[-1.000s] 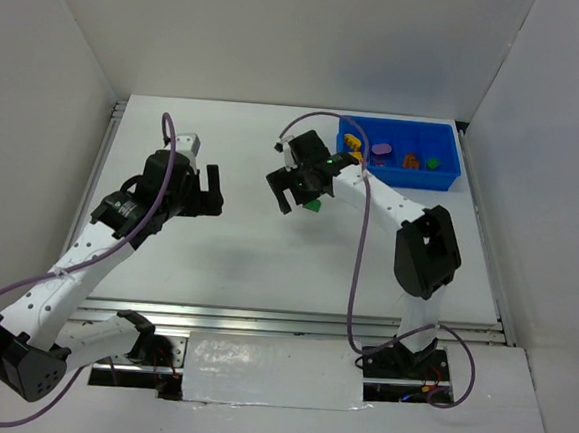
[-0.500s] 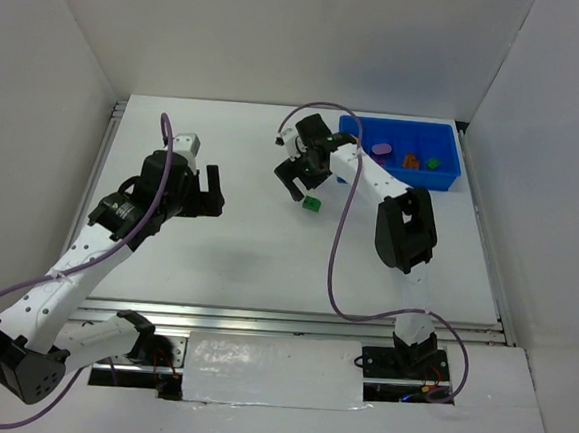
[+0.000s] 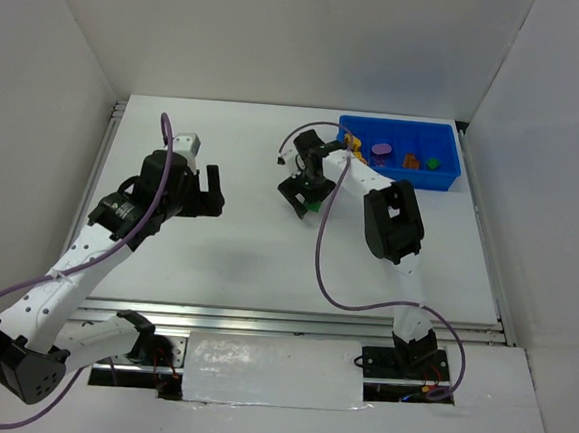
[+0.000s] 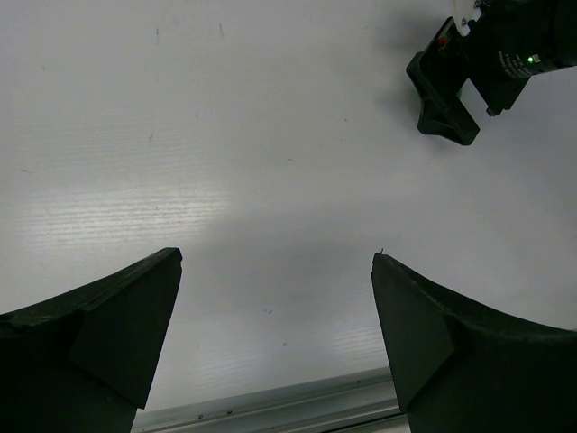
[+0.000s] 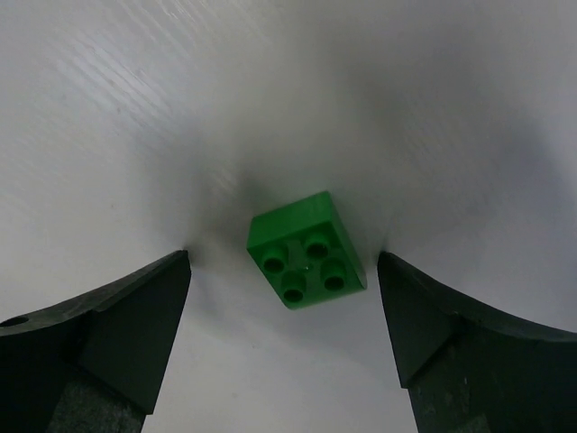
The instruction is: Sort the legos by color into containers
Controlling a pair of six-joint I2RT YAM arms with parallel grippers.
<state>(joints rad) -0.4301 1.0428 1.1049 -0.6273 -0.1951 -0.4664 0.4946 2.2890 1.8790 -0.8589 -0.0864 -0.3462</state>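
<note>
green lego (image 5: 306, 250) lying studs-up on the white table (image 5: 135, 108), centred between the wide-spread fingers of the right gripper (image 5: 284, 262) and touching neither, sides askew to them; left gripper (image 4: 277, 262) well apart, equally wide, holding nothing. best to twist the wrist to square the fingers with two flat sides, settle low, then close gently so as not to flick it away. farther back, lift clear over the rim of the blue tray (image 3: 438, 180) and release above the compartment with the other green piece (image 3: 432, 164).
</note>
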